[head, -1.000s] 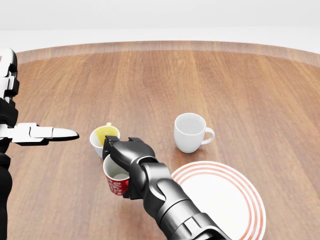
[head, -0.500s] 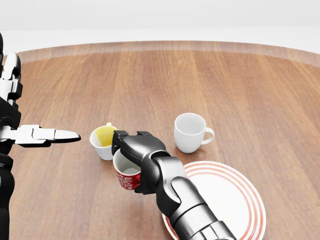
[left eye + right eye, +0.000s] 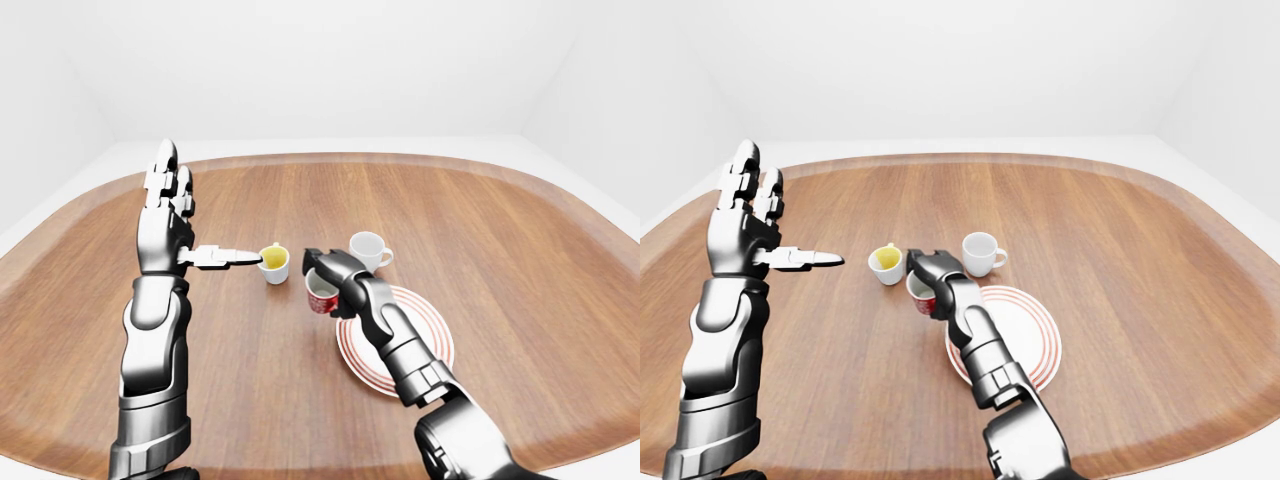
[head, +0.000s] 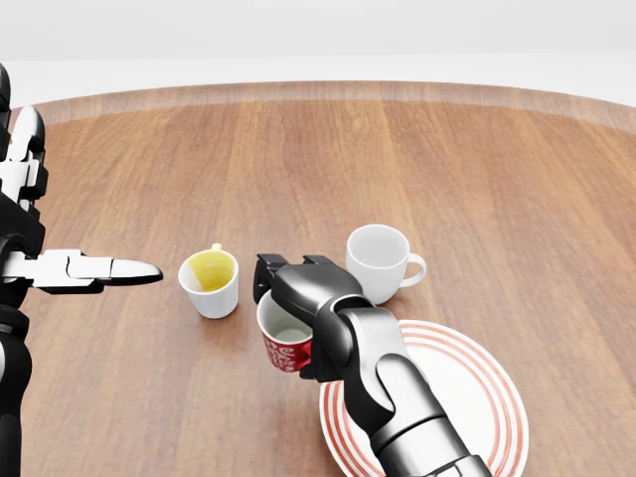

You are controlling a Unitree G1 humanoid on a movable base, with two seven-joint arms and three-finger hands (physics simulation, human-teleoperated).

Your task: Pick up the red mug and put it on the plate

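Note:
The red mug [image 4: 284, 344] with white patterning hangs just above the table, held upright by my right hand [image 4: 298, 298], whose fingers close round its rim and side. It sits immediately left of the white plate [image 4: 467, 397] with red rings, near the plate's left edge. My left hand [image 4: 94, 268] is raised at the left of the head view, open, fingers stretched up and thumb pointing right, holding nothing. The mug's handle is hidden behind my hand.
A white cup with a yellow inside [image 4: 210, 281] stands left of the red mug. A plain white mug [image 4: 379, 262] stands above the plate, handle to the right. The rectangular wooden table [image 4: 477, 169] stretches widely beyond.
My right hand has carried the red mug rightward, away from the yellow cup and up to the plate's left edge. The left hand has barely moved.

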